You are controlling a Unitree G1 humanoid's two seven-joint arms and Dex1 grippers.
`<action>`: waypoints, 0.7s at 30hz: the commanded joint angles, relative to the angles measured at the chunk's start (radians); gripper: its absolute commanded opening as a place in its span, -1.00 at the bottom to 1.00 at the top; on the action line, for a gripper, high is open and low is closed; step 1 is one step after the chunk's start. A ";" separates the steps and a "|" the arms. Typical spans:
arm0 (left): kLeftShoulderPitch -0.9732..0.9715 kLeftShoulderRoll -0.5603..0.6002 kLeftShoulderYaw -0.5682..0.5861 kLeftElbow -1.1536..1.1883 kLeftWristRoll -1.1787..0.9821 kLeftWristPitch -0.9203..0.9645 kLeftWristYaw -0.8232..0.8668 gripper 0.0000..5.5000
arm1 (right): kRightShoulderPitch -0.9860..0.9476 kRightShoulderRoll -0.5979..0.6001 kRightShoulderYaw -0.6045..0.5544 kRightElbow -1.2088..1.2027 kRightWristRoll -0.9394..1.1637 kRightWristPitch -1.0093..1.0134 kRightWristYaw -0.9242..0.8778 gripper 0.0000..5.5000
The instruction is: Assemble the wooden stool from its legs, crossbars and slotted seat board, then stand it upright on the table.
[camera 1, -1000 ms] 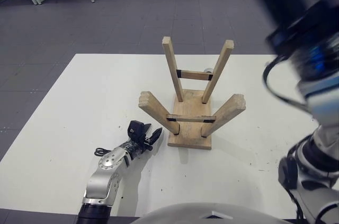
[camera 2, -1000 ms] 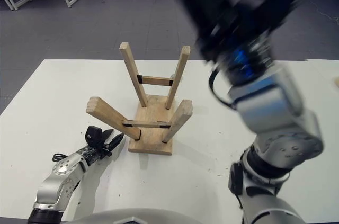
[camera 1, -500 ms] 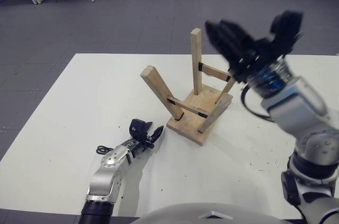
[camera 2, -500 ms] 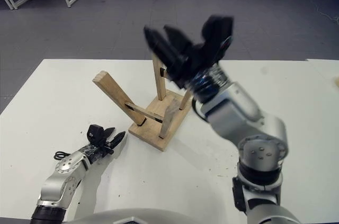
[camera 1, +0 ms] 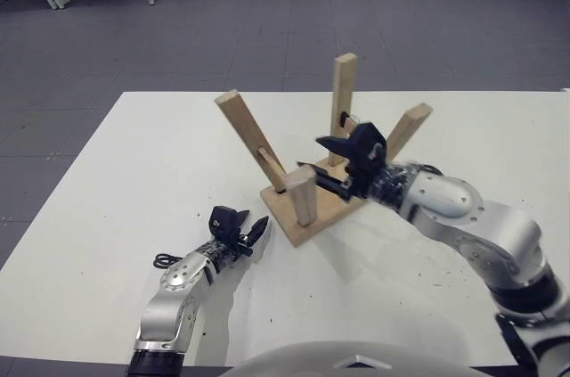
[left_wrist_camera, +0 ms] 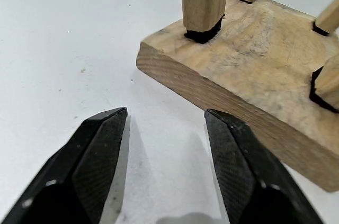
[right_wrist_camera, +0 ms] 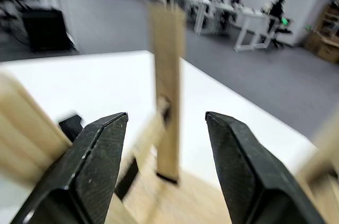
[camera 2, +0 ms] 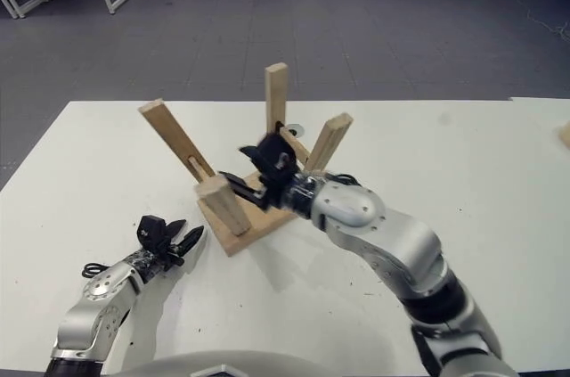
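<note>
Looking down from my head, the stool sits legs-up on the table, my right gripper among its legs. Left wrist: left gripper spread, just beside the seat board. Right wrist: fingers apart, facing a leg.

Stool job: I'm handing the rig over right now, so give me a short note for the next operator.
Left gripper: open, low at the table, just left of the seat board, holding nothing.
Right gripper: open, in among the upturned legs, gripping nothing that I can see.
Stool: upside down mid-table, seat board down on the table, legs pointing up.
Done: the legs sit in the seat board, and assembly looks finished.
Left: grasp the stool, turn it over and stand it upright on its legs.
</note>
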 commanded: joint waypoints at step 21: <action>-0.294 0.532 0.185 -0.160 -0.479 0.437 -0.528 0.39 | 0.235 -0.532 -0.342 0.394 -0.020 -0.155 0.823 0.44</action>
